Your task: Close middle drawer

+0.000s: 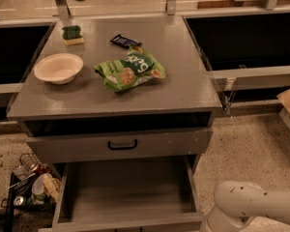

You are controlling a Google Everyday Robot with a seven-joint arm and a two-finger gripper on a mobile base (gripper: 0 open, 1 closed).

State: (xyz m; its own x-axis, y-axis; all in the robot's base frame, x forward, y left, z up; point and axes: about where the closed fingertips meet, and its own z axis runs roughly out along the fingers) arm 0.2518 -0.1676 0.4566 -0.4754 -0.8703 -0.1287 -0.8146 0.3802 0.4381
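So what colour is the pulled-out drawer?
The drawer is grey, camera view; end effector out of sight.

Speckled terrazzo floor [253, 144], grey cabinet [183, 81], dark recesses [241, 37] either side

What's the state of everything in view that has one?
Middle drawer: pulled open, looks empty.
Upper drawer: shut.
Bowl: upright, empty.
Chip bag: lying flat on the top.
Gripper: out of view; only the arm shows, lower right.
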